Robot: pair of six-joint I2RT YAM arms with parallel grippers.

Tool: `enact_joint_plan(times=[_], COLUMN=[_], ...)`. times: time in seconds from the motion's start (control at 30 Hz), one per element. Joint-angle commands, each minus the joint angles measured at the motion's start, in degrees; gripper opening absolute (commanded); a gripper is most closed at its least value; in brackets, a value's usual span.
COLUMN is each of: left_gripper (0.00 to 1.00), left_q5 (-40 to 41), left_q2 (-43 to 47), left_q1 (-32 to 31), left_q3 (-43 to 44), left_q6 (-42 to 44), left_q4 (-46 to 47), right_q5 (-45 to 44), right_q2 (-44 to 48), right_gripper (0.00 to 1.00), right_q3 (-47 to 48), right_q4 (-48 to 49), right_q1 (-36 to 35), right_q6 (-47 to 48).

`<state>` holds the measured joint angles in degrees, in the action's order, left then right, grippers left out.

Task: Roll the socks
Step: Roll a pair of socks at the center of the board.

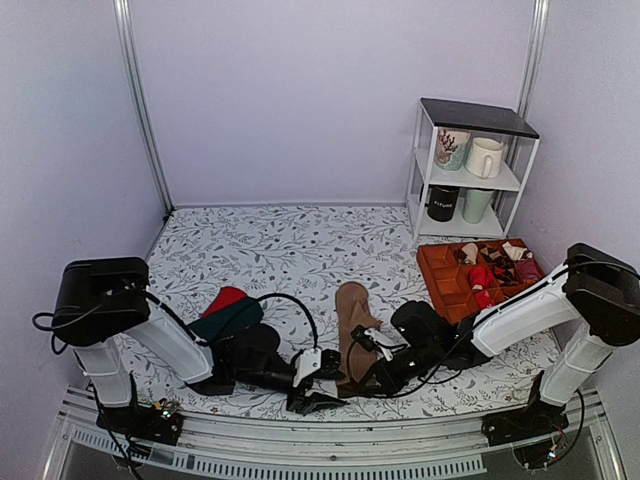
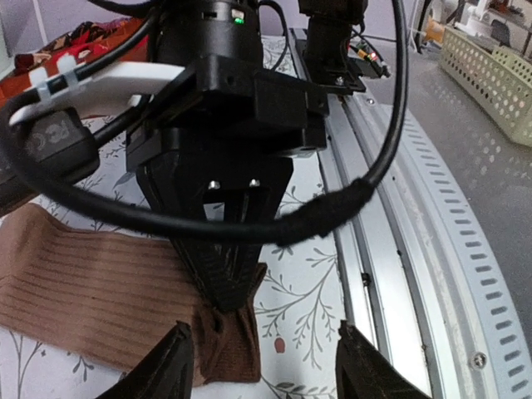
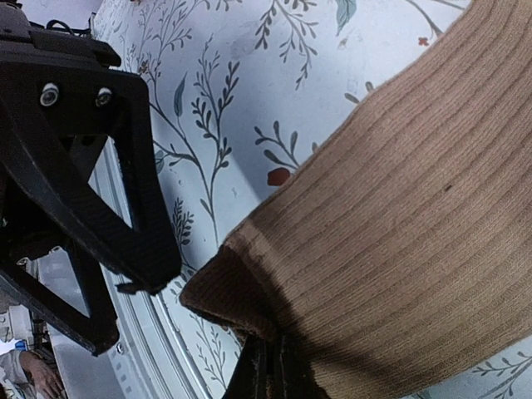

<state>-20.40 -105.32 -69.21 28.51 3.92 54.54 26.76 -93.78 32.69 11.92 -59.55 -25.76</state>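
Quantities, top view:

- 2 arms: left arm [image 1: 170, 340], right arm [image 1: 520, 312].
- 2 grippers: left gripper [image 2: 266, 374], right gripper [image 2: 228, 295].
- 1 flat strip of tan-brown socks [image 1: 352, 318] at 6 o'clock; its layers cannot be counted.
- 2 loose socks at 8 o'clock: 1 red sock [image 1: 224, 297], 1 dark green sock [image 1: 228, 320].
- 1 shelf rack [image 1: 478, 118] at 2 o'clock, with 3 levels.
- 4 mugs [image 1: 485, 157]: 2 on the middle level, 2 on the lowest.
- 1 orange tray [image 1: 440, 278] at 3 o'clock; the rolled socks inside are too small to count.

The socks [image 1: 350, 310] are tan-brown with fine ribbing; the tablecloth [image 1: 270, 240] is white with grey leafy sprigs; the divided tray [image 1: 438, 266] is orange.
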Motion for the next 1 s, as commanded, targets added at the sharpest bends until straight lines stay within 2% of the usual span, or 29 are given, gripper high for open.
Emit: enact_joint_plan(times=[0.0, 0.23, 0.7, 0.8, 0.97], left_gripper=[0.58, 0.52, 0.52, 0.43, 0.14], left_q5=[-1.6, 0.0, -0.6, -0.3, 0.3], left_q2=[-2.1, -3.5, -6.8, -6.8, -9.9], left_q1=[-0.6, -0.5, -0.5, -0.6, -0.7], left_q3=[3.3, 5.2, 7.6, 7.6, 7.4], left_q6=[1.2, 0.1, -2.7, -3.1, -4.4], left_q4=[-0.9, -5.7, -11.0, -11.1, -11.7], right_q5=[0.8, 2.1, 4.6, 5.0, 5.4], right_q2=[-2.6, -2.4, -3.5, -3.4, -3.4], right_gripper=[0.00, 0.00, 0.00, 0.00, 0.00], right_q3=[-0.2, 0.1, 1.5, 1.7, 1.8], right_q4=[-7.2, -8.0, -8.6, -8.8, -9.0], right_q1=[0.0, 0.5, 1.6, 1.7, 2.0], right_q6=[-1.1, -1.5, -3.1, -3.4, -3.7])
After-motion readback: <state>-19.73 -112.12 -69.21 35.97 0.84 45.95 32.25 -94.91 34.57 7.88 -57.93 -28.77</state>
